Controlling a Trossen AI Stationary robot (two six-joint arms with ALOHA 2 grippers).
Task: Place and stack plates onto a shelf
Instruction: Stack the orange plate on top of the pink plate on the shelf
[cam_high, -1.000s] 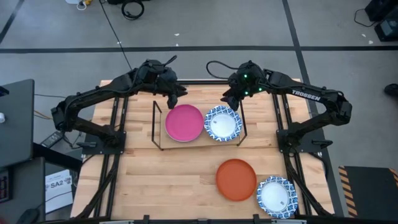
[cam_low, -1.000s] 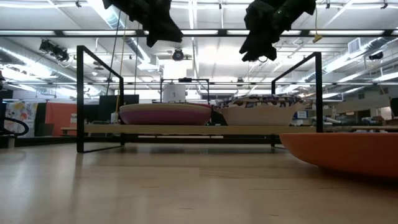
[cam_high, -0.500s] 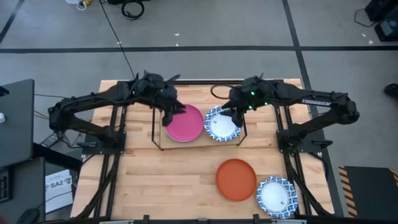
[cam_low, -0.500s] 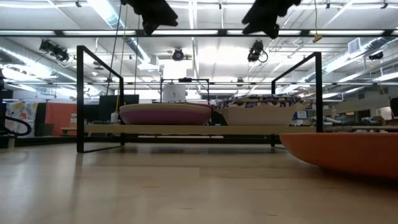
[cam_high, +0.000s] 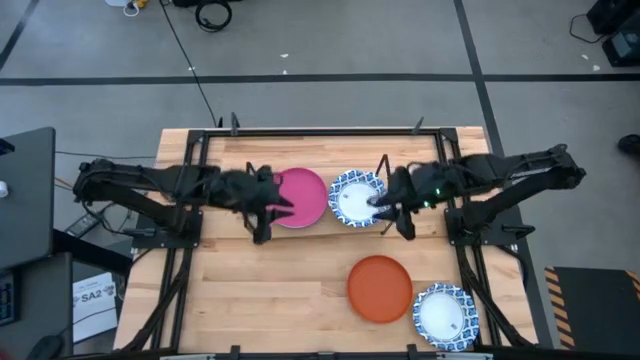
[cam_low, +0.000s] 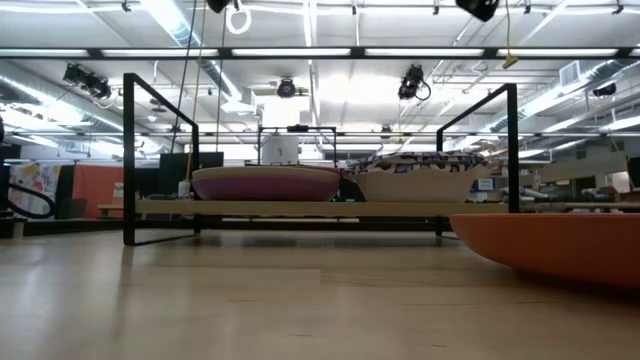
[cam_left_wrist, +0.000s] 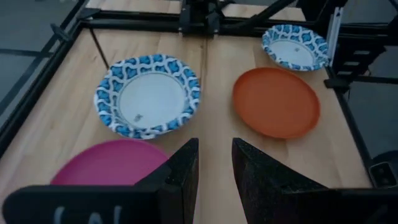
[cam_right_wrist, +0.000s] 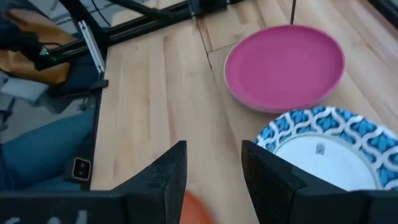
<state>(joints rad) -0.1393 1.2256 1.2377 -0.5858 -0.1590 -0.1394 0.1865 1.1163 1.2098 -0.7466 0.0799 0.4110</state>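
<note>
Hands hung empty, jaws parted, above the shelf; the right one should next approach the orange plate low at its rim.

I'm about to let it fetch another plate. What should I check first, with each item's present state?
1. Magenta plate on shelf: ok.
2. Patterned plate beside it on the shelf: ok.
3. Left end effector open and empty: ok.
4. Right end effector open and empty: ok.
5. Orange plate and second patterned plate on the table, unobstructed: ok.
6. Room for stacking under the shelf's top rods: cannot tell.
</note>
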